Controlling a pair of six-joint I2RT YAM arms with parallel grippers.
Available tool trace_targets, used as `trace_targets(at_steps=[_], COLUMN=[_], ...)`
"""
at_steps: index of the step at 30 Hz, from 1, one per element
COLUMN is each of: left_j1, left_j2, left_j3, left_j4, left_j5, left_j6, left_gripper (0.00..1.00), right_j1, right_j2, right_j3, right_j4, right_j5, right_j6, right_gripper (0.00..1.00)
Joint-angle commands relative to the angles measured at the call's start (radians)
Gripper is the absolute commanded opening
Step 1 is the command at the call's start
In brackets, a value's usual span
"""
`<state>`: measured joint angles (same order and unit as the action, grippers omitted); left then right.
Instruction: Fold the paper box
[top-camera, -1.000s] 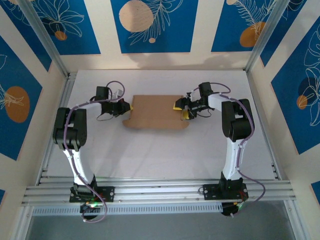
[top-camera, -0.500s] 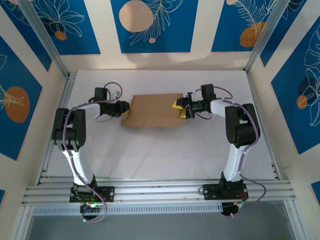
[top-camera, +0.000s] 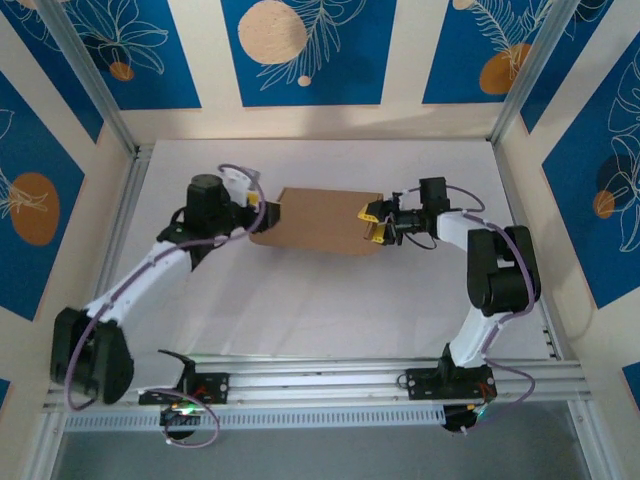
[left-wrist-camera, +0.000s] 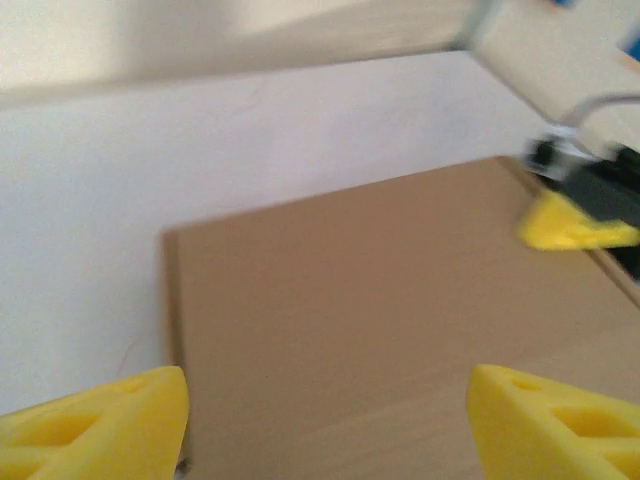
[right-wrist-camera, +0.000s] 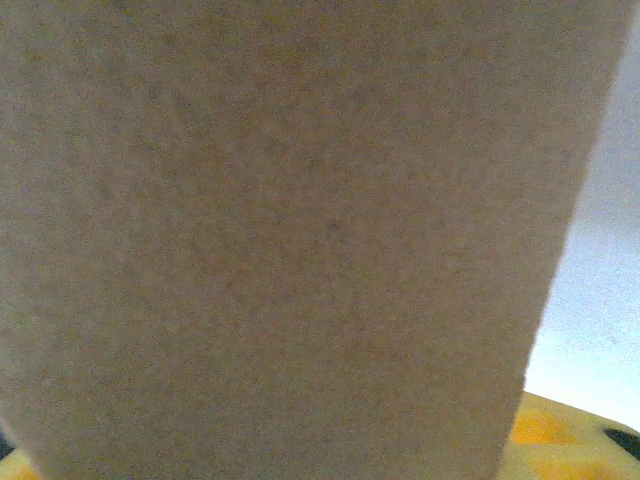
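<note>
**Q:** What does the overhead view show?
**A:** The paper box (top-camera: 318, 222), plain brown cardboard, is held up off the white table (top-camera: 320, 310) at its 3 o'clock end, a little toward 12 o'clock from the middle. The left tool (top-camera: 267, 213) stands at the box's 9 o'clock edge, and the right tool (top-camera: 371, 224) at its 3 o'clock edge.

**Q:** What is the state of each tool?
**A:** In the left wrist view the yellow fingers (left-wrist-camera: 100, 425) stand wide apart. The flat panel shows between them and nothing is gripped. The right tool's fingers sit along the 3 o'clock edge. In its wrist view, cardboard rises close before the lens, with one yellow finger (right-wrist-camera: 555, 440) at 5 o'clock. Whether it pinches that edge or merely leans on it cannot be told.

**Q:** Which step is in hand?
**A:** It is probably the end flaps. The box appears to be steadied from 3 o'clock while the 9 o'clock end is free. The tools hide how far either end is tucked.

**Q:** What does the next move call for?
**A:** The left tool likely needs to come level with the thin 9 o'clock edge and close on its flap or press it. It should do so without pushing the box toward 3 o'clock.

**Q:** Is there any writing?
**A:** None is legible. The cardboard is unprinted, and the blue wall panels (top-camera: 300, 50) carry leaf drawings but no lettering.
</note>
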<state>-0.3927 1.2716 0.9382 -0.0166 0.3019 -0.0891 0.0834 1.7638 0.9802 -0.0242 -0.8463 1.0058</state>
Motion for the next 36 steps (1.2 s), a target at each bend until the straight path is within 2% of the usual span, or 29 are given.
trace_targets(at_steps=[1,5,9,11,14,17,21,27,31,36], left_j1=[-0.083,-0.159,-0.288,-0.338,-0.394,-0.433,-0.484,-0.494,-0.494,-0.495], left_j2=[-0.067,-0.160,-0.191,-0.174,-0.135,-0.112,-0.056,0.031,0.094,0.167], left_j3=[-0.057,-0.093,-0.129,-0.133,-0.133,-0.178,-0.269,-0.322,-0.318,-0.276], left_j4=[-0.012,-0.089,-0.138,-0.141,-0.125,-0.001,0.324,0.595,0.715,0.765], left_j5=[-0.078,-0.047,-0.198,-0.262,-0.357,-0.474,-0.672,-0.757,-0.803,-0.828], left_j6=[0.343,0.565,0.809,0.892,0.999,1.093,1.254,1.367,1.410,1.447], left_gripper=[0.74,0.76,0.82,0.87,0.88,0.87,0.86,0.83,0.75,0.67], right_j1=[-0.006,-0.012,-0.005,0.000,0.008,0.017,0.038,0.046,0.048,0.054], right_j2=[-0.057,-0.093,-0.127,-0.141,-0.158,-0.174,-0.189,-0.199,-0.216,-0.239], right_j3=[-0.031,-0.046,-0.058,-0.061,-0.072,-0.077,-0.078,-0.083,-0.083,-0.085], right_j4=[0.078,0.083,0.119,0.125,0.158,0.177,0.195,0.218,0.218,0.218], right_j5=[-0.056,-0.072,-0.090,-0.094,-0.100,-0.101,-0.106,-0.124,-0.130,-0.138], right_j6=[0.095,0.138,0.185,0.200,0.237,0.265,0.288,0.319,0.333,0.348], right_gripper=[0.39,0.39,0.39,0.39,0.40,0.40,0.41,0.42,0.42,0.43])
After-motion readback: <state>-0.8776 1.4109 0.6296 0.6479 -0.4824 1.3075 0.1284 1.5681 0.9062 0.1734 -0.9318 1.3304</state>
